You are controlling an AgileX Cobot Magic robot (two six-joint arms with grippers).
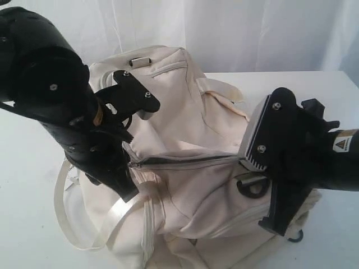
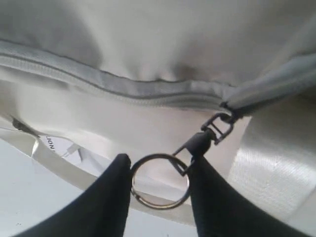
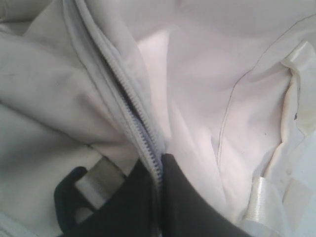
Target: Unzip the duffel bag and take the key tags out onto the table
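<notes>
The cream-white duffel bag [image 1: 185,129] lies on the white table [image 1: 28,168]. Its grey zipper [image 1: 185,161] runs across the top between my two arms. The left gripper [image 2: 160,160] is shut on the metal pull ring [image 2: 161,205], one finger against each side of it. A dark clasp [image 2: 217,129] links the ring to the zipper slider. The right gripper [image 3: 159,165] is shut on the zipper tape [image 3: 133,116] at the bag's other end. There the teeth look parted. The key tags are hidden.
A black D-ring [image 3: 66,197] with a strap through it sits beside the right fingers. A white paper label [image 2: 54,145] hangs off the bag near the table. Satin straps [image 1: 120,216] loop over the bag's near-left side. A white curtain [image 1: 252,33] hangs behind.
</notes>
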